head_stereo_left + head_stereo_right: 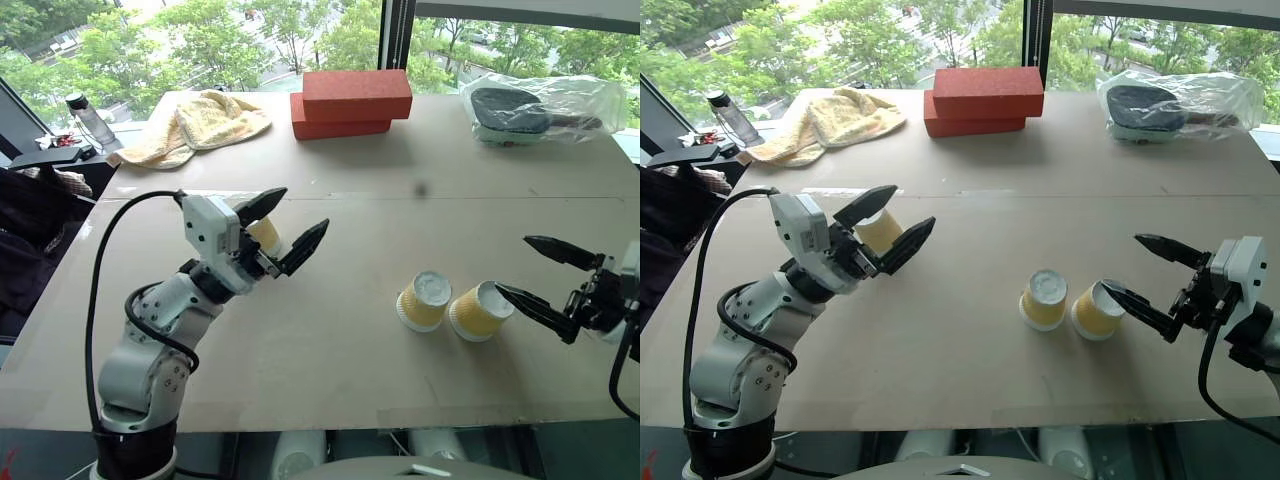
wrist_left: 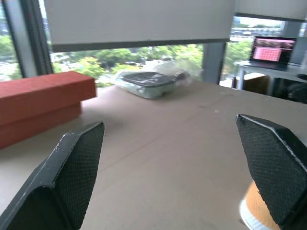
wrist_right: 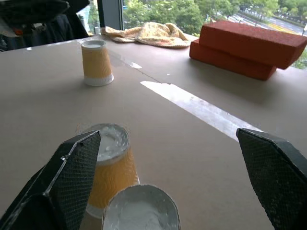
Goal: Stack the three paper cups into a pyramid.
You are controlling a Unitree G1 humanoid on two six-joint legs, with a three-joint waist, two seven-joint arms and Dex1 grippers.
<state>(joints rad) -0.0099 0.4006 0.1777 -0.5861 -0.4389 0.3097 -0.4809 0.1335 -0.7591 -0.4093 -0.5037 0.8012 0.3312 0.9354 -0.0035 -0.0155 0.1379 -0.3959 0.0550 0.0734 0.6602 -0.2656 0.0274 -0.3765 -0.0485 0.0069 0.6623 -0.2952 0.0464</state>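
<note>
Cups come first: two paper cups stand upside down, side by side and touching or nearly so, on the near right part of the table (image 1: 330, 350). One is the left cup of the pair (image 1: 424, 301), the other the right cup of the pair (image 1: 479, 311); both show their white bases upward. The third cup (image 3: 96, 62) stands upside down too, well apart from them on the left side of the table, partly hidden in the head views behind the left gripper (image 1: 287, 232). No cup rests on another.

That left gripper hangs above the table with its two black fingers spread wide and nothing between them; the third cup sits just behind and below them. The right gripper (image 1: 545, 283) is likewise wide open and empty, its lower finger tip just beside the right cup of the pair; whether it touches cannot be told.

Farther back lie two red bricks (image 1: 352, 103), one stacked on the other, near the middle of the far edge. A crumpled yellow towel (image 1: 195, 124) lies to their left, and a clear plastic bag (image 1: 545, 107) holding a dark object sits at the far right corner. A bottle (image 1: 90, 118) stands off the table's far left corner. Open tabletop separates the lone cup from the pair.
</note>
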